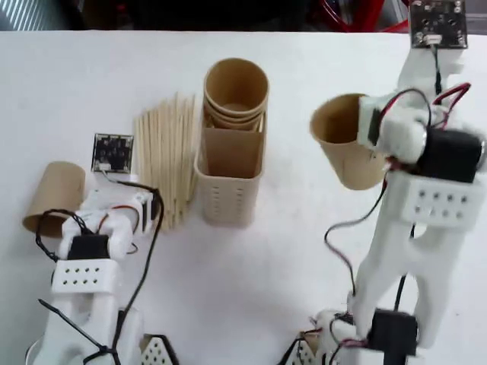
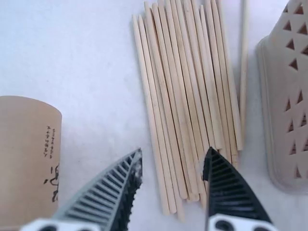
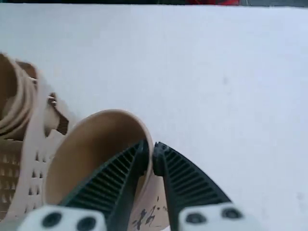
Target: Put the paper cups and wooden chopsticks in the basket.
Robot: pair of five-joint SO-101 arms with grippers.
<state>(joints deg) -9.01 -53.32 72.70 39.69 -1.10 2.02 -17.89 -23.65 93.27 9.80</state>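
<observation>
My right gripper (image 3: 149,150) pinches a cup (image 3: 91,149) rim at the basket's (image 1: 228,194) three o'clock. My left gripper (image 2: 173,161) gapes over chopsticks (image 2: 187,86), hiding some tips.

White table (image 1: 304,61) spans view. Beyond its far edge: dark backdrop, red curved object (image 1: 354,14) upper right, grey ribbed surface (image 1: 30,14) upper left corner.

Overhead, close wrist views; common basket (image 1: 226,199)
</observation>
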